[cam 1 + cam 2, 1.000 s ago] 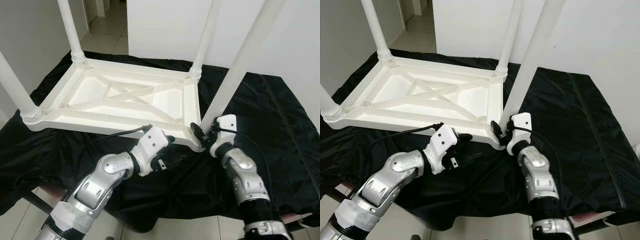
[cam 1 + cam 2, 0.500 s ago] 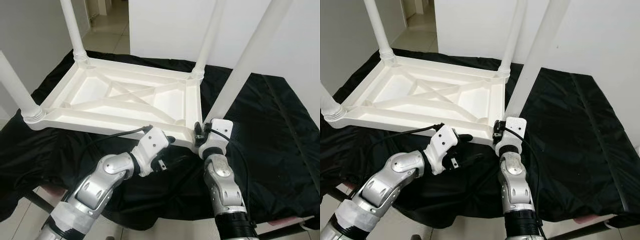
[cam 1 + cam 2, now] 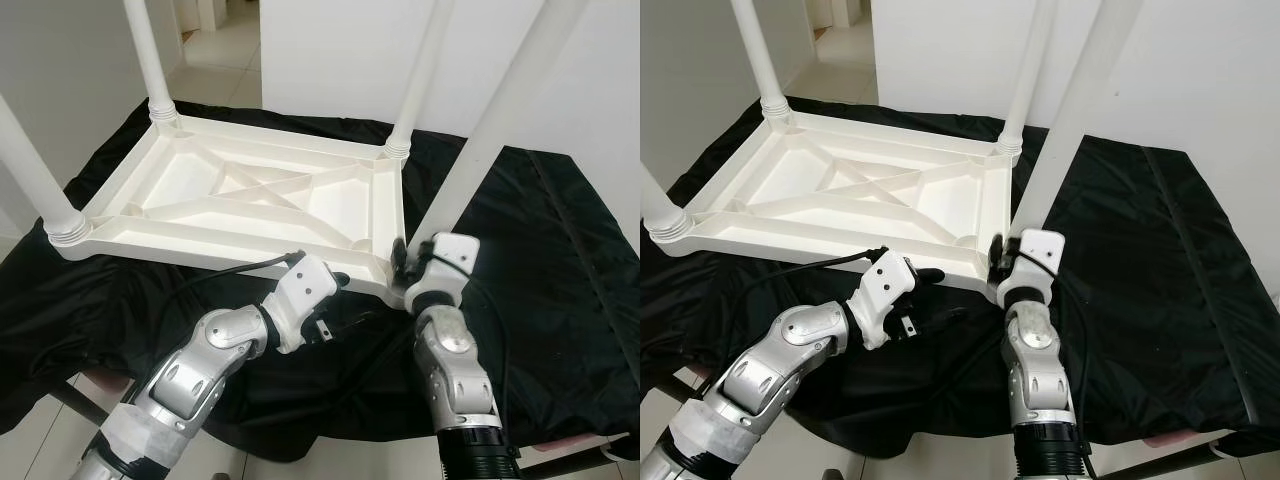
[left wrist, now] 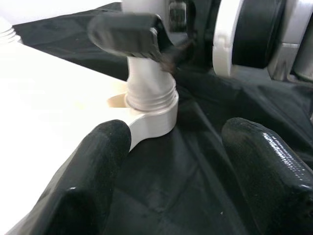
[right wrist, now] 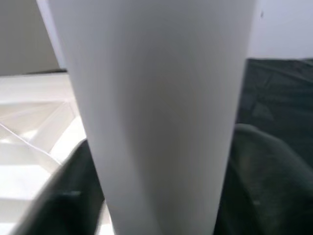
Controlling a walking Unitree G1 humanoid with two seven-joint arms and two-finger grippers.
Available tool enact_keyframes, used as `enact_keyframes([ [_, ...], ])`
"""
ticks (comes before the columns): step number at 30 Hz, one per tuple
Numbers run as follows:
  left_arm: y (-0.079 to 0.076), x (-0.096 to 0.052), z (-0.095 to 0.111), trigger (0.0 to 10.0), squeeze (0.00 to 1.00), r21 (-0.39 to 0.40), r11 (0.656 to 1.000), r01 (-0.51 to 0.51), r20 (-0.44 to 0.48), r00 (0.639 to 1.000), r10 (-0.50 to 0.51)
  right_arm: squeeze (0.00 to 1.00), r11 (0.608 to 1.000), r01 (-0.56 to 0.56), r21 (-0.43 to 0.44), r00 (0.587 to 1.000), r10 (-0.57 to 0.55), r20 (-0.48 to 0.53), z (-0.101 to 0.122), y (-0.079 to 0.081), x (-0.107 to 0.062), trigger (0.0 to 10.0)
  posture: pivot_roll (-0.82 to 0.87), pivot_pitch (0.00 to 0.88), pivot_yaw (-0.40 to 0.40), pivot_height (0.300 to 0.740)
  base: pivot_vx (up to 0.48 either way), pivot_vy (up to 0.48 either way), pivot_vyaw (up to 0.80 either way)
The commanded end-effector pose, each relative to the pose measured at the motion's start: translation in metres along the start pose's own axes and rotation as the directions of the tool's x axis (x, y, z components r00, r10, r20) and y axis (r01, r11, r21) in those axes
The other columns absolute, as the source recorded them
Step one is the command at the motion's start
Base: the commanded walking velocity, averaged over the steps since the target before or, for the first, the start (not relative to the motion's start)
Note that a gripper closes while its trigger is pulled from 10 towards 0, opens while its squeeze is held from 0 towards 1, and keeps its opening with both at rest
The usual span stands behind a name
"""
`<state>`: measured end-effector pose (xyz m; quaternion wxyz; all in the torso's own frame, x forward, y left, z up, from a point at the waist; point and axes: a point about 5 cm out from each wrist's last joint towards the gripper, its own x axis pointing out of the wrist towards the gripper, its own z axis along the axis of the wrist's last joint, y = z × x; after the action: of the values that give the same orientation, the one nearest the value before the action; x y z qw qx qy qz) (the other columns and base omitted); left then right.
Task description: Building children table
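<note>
1. children's table (image 3: pixel 250 200), white plastic, is seen upside down on a black cloth (image 3: pixel 560 260), legs pointing up.
2. near-right table leg (image 3: pixel 480 140), at 3 o'clock of the tabletop, is pinched at its base by the right gripper (image 3: pixel 402 262).
3. left gripper (image 4: pixel 181 161) is held at the near rim, fingers (image 4: pixel 93 176) spread, gripping nothing.

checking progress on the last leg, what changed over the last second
The right gripper, clamped on the near-right leg, swung its wrist and forearm in toward the tabletop, apparently turning the leg at its socket. The left gripper stays open beside that corner; the other three legs are unchanged.
</note>
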<state>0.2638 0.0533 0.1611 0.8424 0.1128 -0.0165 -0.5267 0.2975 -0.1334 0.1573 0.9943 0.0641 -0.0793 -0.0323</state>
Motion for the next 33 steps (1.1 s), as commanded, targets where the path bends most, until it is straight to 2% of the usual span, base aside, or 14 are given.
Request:
enact_keyframes([
  [1,-0.007,0.001,-0.004,10.0,0.0,0.004,0.997,0.072,-0.008,0.997,-0.072,1.0,0.999,-0.038,0.006,0.999,0.038,-0.024,-0.011,-0.015,-0.014,10.0,0.02,0.025,-0.067,0.74,0.0,0.0,0.0],
  [3,-0.007,0.001,-0.004,10.0,0.0,0.004,0.997,0.072,-0.008,0.997,-0.072,1.0,0.999,-0.038,0.006,0.999,0.038,-0.024,-0.011,-0.015,-0.014,10.0,0.02,0.025,-0.067,0.74,0.0,0.0,0.0],
  [4,-0.007,0.001,-0.004,10.0,0.0,0.005,0.998,0.069,-0.01,0.998,-0.069,1.0,0.999,-0.054,-0.007,0.998,0.054,-0.027,-0.012,-0.025,-0.015,10.0,0.02,0.026,-0.069,0.74,0.0,0.0,0.0],
  [5,-0.008,0.001,-0.005,10.0,0.0,0.004,0.998,0.066,-0.011,0.998,-0.066,0.0,0.994,-0.11,-0.013,0.993,0.11,-0.042,-0.013,-0.033,-0.016,10.0,0.02,0.026,-0.072,0.74,0.0,0.0,0.0],
  [6,-0.008,0.0,-0.005,10.0,0.0,0.003,0.998,0.064,-0.012,0.998,-0.064,0.0,0.987,-0.159,-0.016,0.986,0.158,-0.055,-0.014,-0.04,-0.016,10.0,0.02,0.025,-0.075,0.74,0.0,0.0,0.0],
  [8,-0.008,0.0,-0.005,10.0,0.0,0.003,0.998,0.064,-0.012,0.998,-0.064,0.0,0.987,-0.159,-0.016,0.986,0.158,-0.055,-0.014,-0.04,-0.016,10.0,0.02,0.025,-0.075,0.74,0.0,0.0,0.0],
  [10,-0.008,0.0,-0.006,10.0,0.0,0.001,0.998,0.06,-0.013,0.998,-0.06,0.0,0.971,-0.237,-0.027,0.97,0.235,-0.064,-0.013,-0.049,-0.015,10.0,0.02,0.025,-0.077,0.74,0.0,0.0,0.0],
  [14,-0.008,0.0,-0.006,10.0,0.0,0.001,0.998,0.059,-0.013,0.998,-0.059,0.0,0.964,-0.261,-0.041,0.964,0.258,-0.065,-0.012,-0.053,-0.014,10.0,0.02,0.024,-0.077,0.74,0.0,0.0,0.0],
  [17,-0.008,0.001,-0.005,10.0,0.0,0.001,0.998,0.058,-0.011,0.998,-0.058,0.0,0.918,-0.39,-0.074,0.92,0.383,-0.088,-0.012,-0.062,-0.006,10.0,0.02,0.023,-0.075,0.74,0.0,0.0,0.0],
  [20,-0.008,0.001,-0.005,10.0,0.0,0.001,0.998,0.059,-0.011,0.998,-0.059,0.0,0.902,-0.424,-0.079,0.904,0.416,-0.095,-0.012,-0.063,-0.005,10.0,0.02,0.023,-0.075,0.74,0.0,0.0,0.0],
  [23,-0.008,0.001,-0.005,10.0,0.0,0.007,0.998,0.063,-0.012,0.998,-0.063,0.0,0.852,-0.516,-0.09,0.855,0.505,-0.115,-0.013,-0.06,0.001,10.0,0.02,0.022,-0.069,0.74,0.0,0.0,0.0],
  [25,-0.008,0.001,-0.005,10.0,0.0,0.007,0.998,0.063,-0.012,0.998,-0.063,0.0,0.852,-0.516,-0.09,0.855,0.505,-0.115,-0.013,-0.06,0.001,10.0,0.02,0.022,-0.069,0.74,0.0,0.0,0.0],
  [28,-0.006,0.001,-0.005,10.0,0.0,0.01,0.998,0.068,-0.013,0.998,-0.068,0.0,0.8,-0.592,-0.101,0.804,0.577,-0.143,-0.014,-0.054,0.013,10.0,0.02,0.023,-0.057,0.74,0.0,0.0,0.0],
  [33,-0.006,0.0,-0.004,10.0,0.0,0.011,0.998,0.07,-0.014,0.997,-0.07,0.0,0.77,-0.627,-0.116,0.777,0.61,-0.156,-0.014,-0.05,0.021,10.0,0.02,0.024,-0.053,0.74,0.0,0.0,0.0],
])
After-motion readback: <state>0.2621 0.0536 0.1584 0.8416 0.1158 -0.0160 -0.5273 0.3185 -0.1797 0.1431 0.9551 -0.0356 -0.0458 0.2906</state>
